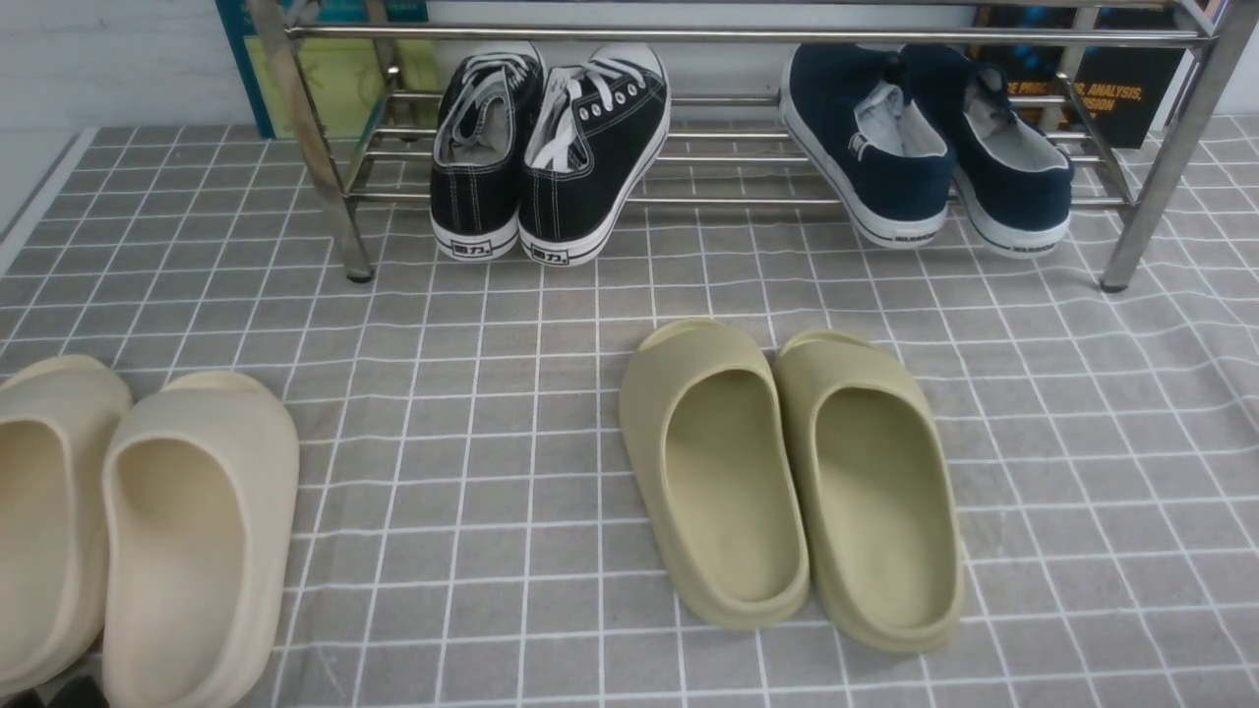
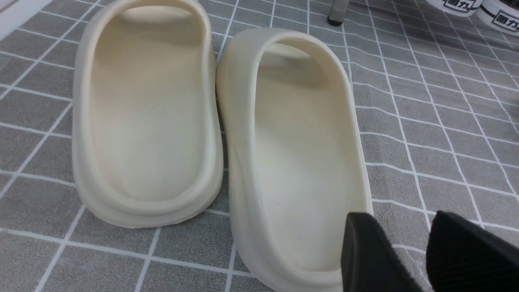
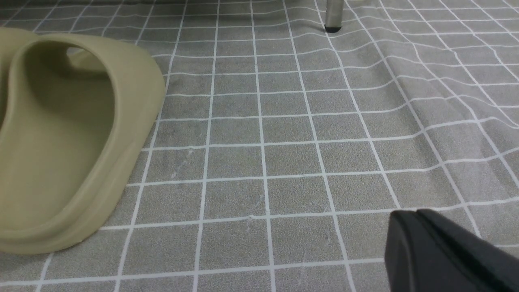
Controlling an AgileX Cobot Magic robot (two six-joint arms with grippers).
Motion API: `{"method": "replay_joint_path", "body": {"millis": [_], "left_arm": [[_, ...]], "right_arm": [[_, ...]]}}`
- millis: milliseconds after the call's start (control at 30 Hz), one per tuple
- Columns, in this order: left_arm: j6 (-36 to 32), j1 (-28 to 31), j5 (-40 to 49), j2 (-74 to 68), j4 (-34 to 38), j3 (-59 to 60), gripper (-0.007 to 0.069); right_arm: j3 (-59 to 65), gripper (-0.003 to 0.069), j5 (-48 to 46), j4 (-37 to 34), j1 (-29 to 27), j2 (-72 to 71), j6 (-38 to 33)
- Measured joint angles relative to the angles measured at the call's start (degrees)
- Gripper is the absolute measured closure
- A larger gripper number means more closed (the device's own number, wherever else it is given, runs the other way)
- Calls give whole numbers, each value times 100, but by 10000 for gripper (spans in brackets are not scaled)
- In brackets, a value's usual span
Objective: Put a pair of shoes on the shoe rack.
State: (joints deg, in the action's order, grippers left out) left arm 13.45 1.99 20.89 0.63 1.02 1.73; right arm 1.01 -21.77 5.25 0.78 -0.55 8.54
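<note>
The pair of shoes, two dark navy slip-ons (image 1: 875, 147) (image 1: 1018, 172) with white soles, lies on the lower bars of the chrome shoe rack (image 1: 748, 35) at its right end, heels towards me. Only the tips of my left gripper show in the front view. In the left wrist view my left gripper (image 2: 400, 217) is open with only cloth between its black fingers (image 2: 365, 251), just beside the heel of a cream slide (image 2: 300, 154). My right gripper (image 3: 414, 215) is shut and empty above the checked cloth, to the right of an olive slide (image 3: 61, 142).
Black lace-up sneakers (image 1: 551, 147) sit at the rack's left end. Two olive slides (image 1: 787, 482) lie mid-floor and two cream slides (image 1: 148, 531) at the near left. Rack legs (image 1: 1146, 226) (image 1: 334, 216) stand on the wrinkled grey checked cloth (image 1: 492, 393).
</note>
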Motion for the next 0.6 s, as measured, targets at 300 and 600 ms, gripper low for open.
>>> {"method": "replay_joint_path", "body": {"millis": [300, 600], "left_arm": [[0, 0, 0, 0, 0, 0, 386], [0, 0, 0, 0, 0, 0, 386]], "right_arm": [[0, 644, 0, 0, 0, 0, 0], [0, 638, -5, 0, 0, 0, 0]]}}
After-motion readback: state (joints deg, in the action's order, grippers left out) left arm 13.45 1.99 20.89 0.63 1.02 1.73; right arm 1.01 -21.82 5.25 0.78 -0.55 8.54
